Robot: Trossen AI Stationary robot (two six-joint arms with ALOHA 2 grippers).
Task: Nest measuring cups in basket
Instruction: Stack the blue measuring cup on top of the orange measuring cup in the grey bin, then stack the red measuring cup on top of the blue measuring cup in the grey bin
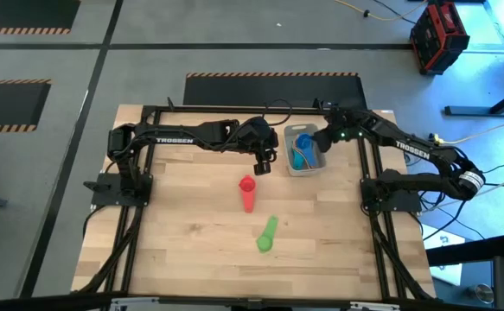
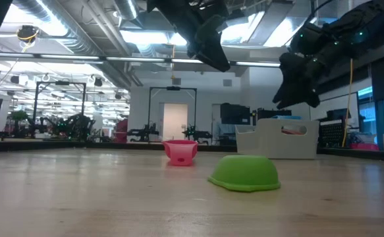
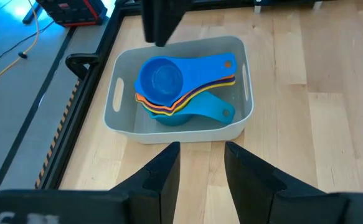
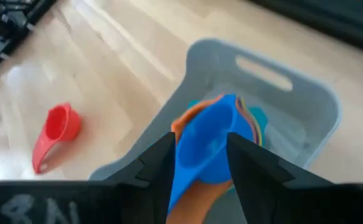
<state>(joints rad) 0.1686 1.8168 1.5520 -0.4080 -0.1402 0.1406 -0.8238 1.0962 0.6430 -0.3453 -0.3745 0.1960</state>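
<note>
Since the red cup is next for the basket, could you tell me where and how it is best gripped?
I would grip the red measuring cup by its flat handle, coming straight down from above. It stands upright on the table with its bowl opening up and the handle pointing toward the near edge, nothing beside it. The left gripper hangs nearest.

Your right gripper (image 4: 200,165) hangs low with its fingers parted and nothing between them. Your left gripper (image 3: 201,168) is raised off the table near it, fingers apart and empty, both arms stretched inward over the table.
</note>
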